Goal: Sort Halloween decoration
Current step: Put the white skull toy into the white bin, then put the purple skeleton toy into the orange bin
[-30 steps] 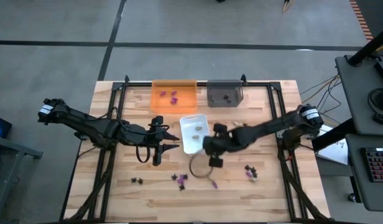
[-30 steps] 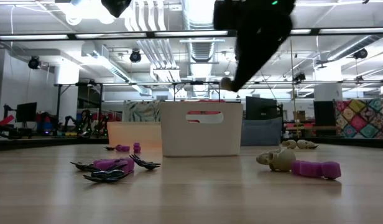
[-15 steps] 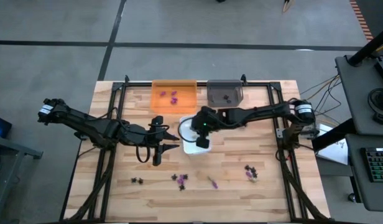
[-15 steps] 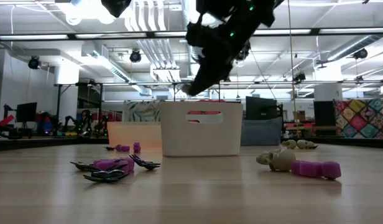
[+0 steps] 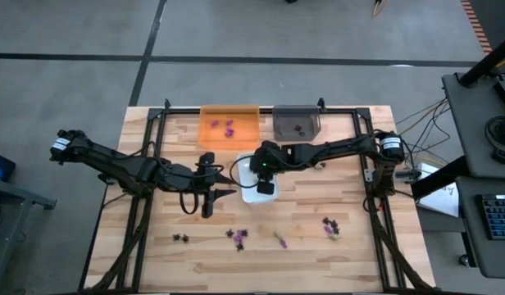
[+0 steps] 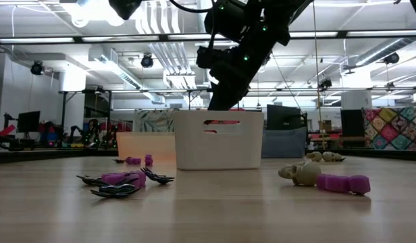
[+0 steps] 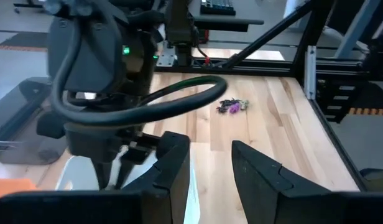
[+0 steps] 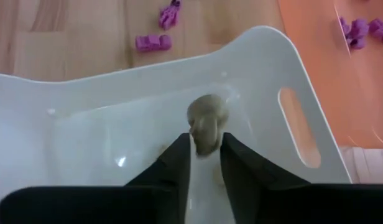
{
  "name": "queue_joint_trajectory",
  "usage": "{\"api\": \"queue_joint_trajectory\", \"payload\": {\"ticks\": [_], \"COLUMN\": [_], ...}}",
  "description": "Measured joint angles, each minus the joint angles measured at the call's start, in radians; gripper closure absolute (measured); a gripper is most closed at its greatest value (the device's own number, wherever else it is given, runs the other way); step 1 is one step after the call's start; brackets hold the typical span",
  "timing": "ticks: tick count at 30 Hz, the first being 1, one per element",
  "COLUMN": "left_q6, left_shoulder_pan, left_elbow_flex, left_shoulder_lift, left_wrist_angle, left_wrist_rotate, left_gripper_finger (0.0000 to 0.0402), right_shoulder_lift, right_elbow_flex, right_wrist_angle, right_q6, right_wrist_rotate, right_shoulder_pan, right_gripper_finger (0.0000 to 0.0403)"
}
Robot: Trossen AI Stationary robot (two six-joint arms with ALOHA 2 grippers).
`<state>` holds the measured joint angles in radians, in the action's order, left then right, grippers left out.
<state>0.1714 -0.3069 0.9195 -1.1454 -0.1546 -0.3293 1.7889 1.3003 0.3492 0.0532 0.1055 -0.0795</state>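
My right gripper point(image 8: 206, 143) hangs tipped downward inside the white tray point(image 8: 117, 106), which stands mid-table point(image 5: 246, 195). Its fingers are slightly apart, and a pale beige decoration piece point(image 8: 207, 121) sits right at their tips, just above the tray floor. Left of the tray, my left gripper point(image 7: 210, 162) waits above the table, open, with nothing between its fingers. Loose purple, black and beige pieces lie near the front edge point(image 5: 238, 236), point(image 5: 329, 228). The low view shows them as a purple-and-black clump point(image 6: 123, 181) and a beige piece point(image 6: 306, 173). My right gripper's two fingertips point(image 8: 182, 149) stand on either side of the beige piece's lower end point(image 8: 207, 148), coming at it slanting down from the table's right. A small gap shows between the fingers. Whether they touch the piece I cannot tell.
An orange tray point(image 5: 229, 127) with purple pieces and a grey tray point(image 5: 296, 124) with black pieces stand at the far edge. A dark metal frame point(image 5: 154, 123) runs around the tabletop. My right arm's cable loops in front of the left wrist camera point(image 7: 179, 93).
My right gripper has carried the beige piece from the near middle of the table toward the far and left edges. It now sits over the white tray and has sunk until its tips are below the tray's rim.
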Motion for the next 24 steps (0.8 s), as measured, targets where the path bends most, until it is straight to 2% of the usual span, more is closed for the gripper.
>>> {"api": "queue_joint_trajectory", "payload": {"ticks": [5,10,18,24], "left_q6": [0.003,0.003,-0.007,-0.025], "left_shoulder_pan": [0.000,0.000,0.001,0.001], "left_elbow_flex": [0.000,0.000,0.000,0.000], "left_shoulder_lift": [0.000,0.000,0.000,0.000], "left_wrist_angle": [0.000,-0.001,-0.045,-0.058], "left_wrist_rotate": [-0.027,-0.028,-0.028,-0.028], "left_gripper_finger": [0.0300,0.0300,0.0300,0.0300], "right_shoulder_lift": [0.000,-0.016,-0.122,-0.217], "right_elbow_flex": [0.002,0.028,0.054,0.041], "right_wrist_angle": [0.000,0.060,0.241,0.350], "right_q6": [0.002,0.000,-0.019,-0.103], "right_wrist_rotate": [0.000,-0.002,-0.009,-0.011], "right_shoulder_pan": [0.000,0.003,0.059,0.131], "right_gripper_finger": [0.0278,0.0258,0.0273,0.0288]}}
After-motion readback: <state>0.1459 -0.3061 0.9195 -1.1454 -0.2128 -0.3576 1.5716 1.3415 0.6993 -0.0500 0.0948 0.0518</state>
